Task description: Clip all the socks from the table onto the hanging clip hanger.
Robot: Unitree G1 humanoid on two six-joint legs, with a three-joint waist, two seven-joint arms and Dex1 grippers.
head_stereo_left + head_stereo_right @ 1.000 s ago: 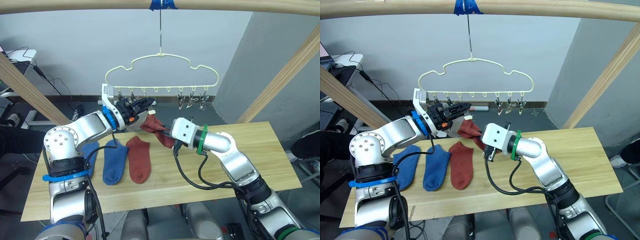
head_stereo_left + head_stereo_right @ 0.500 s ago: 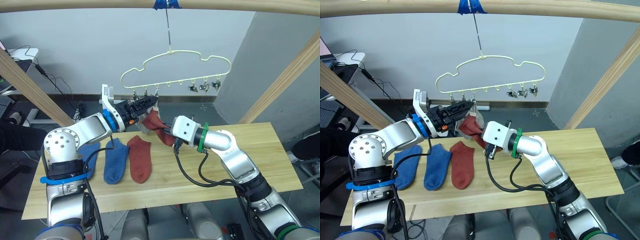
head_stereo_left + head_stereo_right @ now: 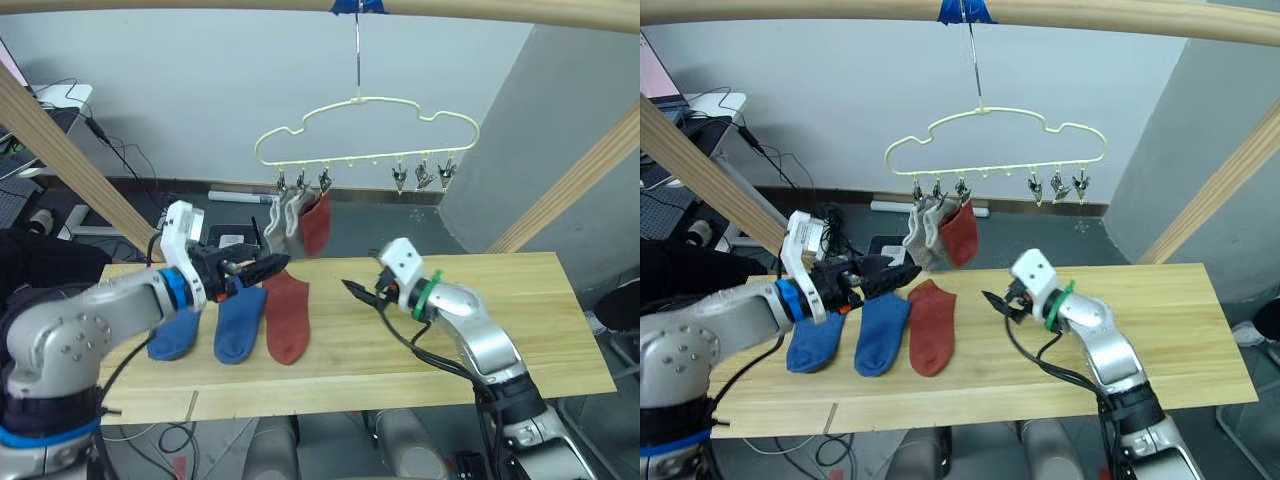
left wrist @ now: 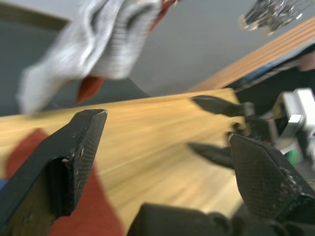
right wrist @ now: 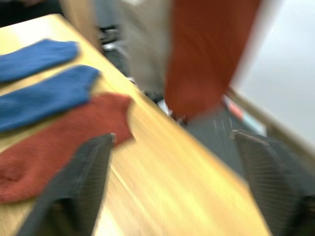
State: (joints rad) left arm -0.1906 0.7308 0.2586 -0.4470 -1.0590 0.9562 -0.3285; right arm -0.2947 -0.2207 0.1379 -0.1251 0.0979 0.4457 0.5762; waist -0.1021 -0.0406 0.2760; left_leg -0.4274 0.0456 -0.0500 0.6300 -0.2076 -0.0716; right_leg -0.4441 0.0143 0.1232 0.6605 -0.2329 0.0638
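The pale yellow clip hanger (image 3: pixel 366 122) hangs by its hook from the beam. Its three left clips hold two grey socks (image 3: pixel 281 224) and a rust red sock (image 3: pixel 316 222); three clips at its right end (image 3: pixel 422 175) hang bare. On the table (image 3: pixel 510 300) lie two blue socks (image 3: pixel 172 332) (image 3: pixel 238 322) and one rust red sock (image 3: pixel 288 316). My left gripper (image 3: pixel 270 265) is open just above the blue socks. My right gripper (image 3: pixel 352 291) is open to the right of the red sock, holding nothing. The left wrist view shows wide-spread fingers (image 4: pixel 74 147) below a hanging grey sock (image 4: pixel 98 39).
A thick wooden beam with blue tape (image 3: pixel 358 6) carries the hanger. Slanted wooden posts stand at the left (image 3: pixel 70 165) and right (image 3: pixel 570 175). Cables and equipment lie on the floor behind the table at the left (image 3: pixel 60 100).
The rust red sock that my grippers held up now hangs from the third clip. Both grippers have opened and drawn back down toward the table. The hanger has swung right.
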